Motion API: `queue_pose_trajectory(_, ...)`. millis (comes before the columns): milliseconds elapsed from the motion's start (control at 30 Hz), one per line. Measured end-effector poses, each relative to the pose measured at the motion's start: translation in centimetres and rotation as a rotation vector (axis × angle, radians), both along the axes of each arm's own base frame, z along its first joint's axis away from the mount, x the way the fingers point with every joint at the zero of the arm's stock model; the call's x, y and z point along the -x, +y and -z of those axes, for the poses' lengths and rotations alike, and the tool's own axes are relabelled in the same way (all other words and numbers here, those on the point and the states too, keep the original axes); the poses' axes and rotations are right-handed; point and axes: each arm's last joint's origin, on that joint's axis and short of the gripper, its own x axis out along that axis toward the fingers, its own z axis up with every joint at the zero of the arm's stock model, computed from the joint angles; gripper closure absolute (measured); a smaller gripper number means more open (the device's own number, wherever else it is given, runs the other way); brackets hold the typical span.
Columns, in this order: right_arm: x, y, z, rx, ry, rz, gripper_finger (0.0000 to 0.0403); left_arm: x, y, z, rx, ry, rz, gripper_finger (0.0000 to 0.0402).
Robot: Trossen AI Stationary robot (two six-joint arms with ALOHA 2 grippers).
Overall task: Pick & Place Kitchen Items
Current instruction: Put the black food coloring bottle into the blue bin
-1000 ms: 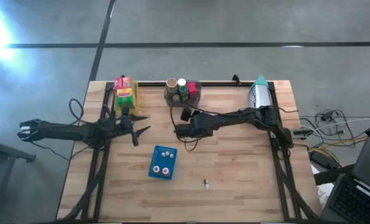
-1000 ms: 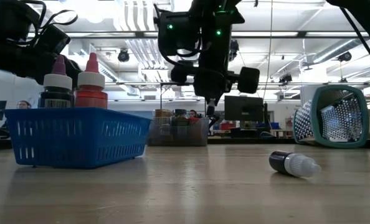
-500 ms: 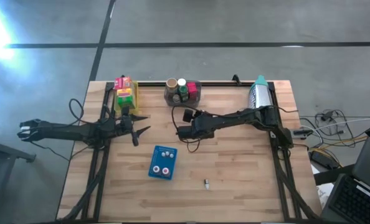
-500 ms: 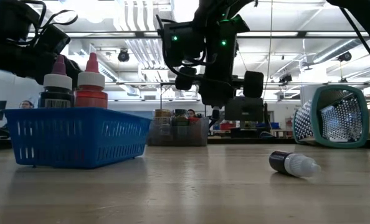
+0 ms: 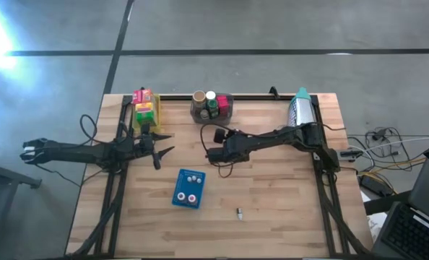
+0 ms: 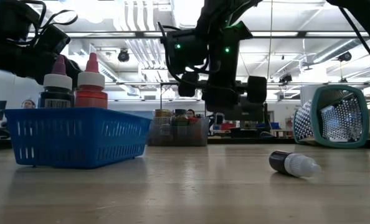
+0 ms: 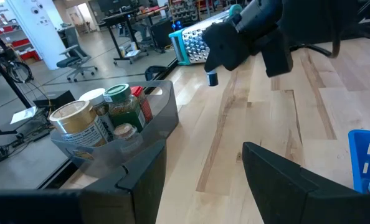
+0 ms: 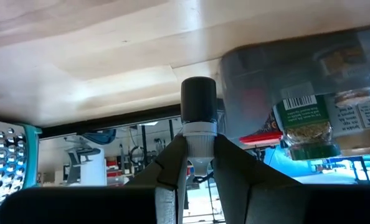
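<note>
My right gripper [image 5: 236, 131] hovers over the table's middle, in front of the grey bin, shut on a tiny bottle [image 8: 198, 102] with a dark body and a white end. The left wrist view shows that bottle [image 7: 212, 78] hanging under the gripper. A second tiny bottle [image 5: 238, 212] lies on its side on the wood near the front edge [image 6: 294, 163]. Two capped bottles [image 6: 73, 81] stand upright in the blue tray [image 5: 179, 190]. My left gripper [image 5: 162, 145] waits open at the table's left, touching nothing. My right gripper pinches the tiny bottle by its white end [image 8: 199, 132] between its two fingertips [image 8: 174, 158]. The fingers come from above, at a slant. The dark body sticks out past the fingertips and hangs below them, lifted clear of the table.
The grey bin [image 5: 225, 113] with jars and cans stands at the far edge, and a yellow bin [image 5: 146, 115] with coloured boxes at the far left. A teal-rimmed grater [image 5: 300, 110] lies at the far right. Bare wood shows between the tray and the lying bottle.
My right gripper has sunk a little and drifted slightly toward the table's right and near edge, carrying the tiny bottle along, still shut on it. The left arm has kept still.
</note>
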Motion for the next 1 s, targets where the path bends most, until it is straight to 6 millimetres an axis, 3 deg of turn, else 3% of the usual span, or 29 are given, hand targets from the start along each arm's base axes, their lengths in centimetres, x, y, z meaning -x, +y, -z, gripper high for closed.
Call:
queue_pose_trajectory(400, -0.1, 0.0, 1.0, -0.001, -0.051, -0.001, 0.0323, 0.0, 0.0, 0.0, 0.000, 0.000, 0.000, 0.0186)
queue_pose_trajectory(733, 0.0, 0.2, 1.4, -0.086, -0.042, 0.003, 0.0343, 0.0, 0.0, 0.0, 0.000, 0.000, 0.000, 0.0186)
queue_pose_trajectory(1000, 1.2, 0.2, 3.0, -0.092, 0.023, 0.007, 0.0342, 0.0, 0.0, 0.0, 0.000, 0.000, 0.000, 0.0186)
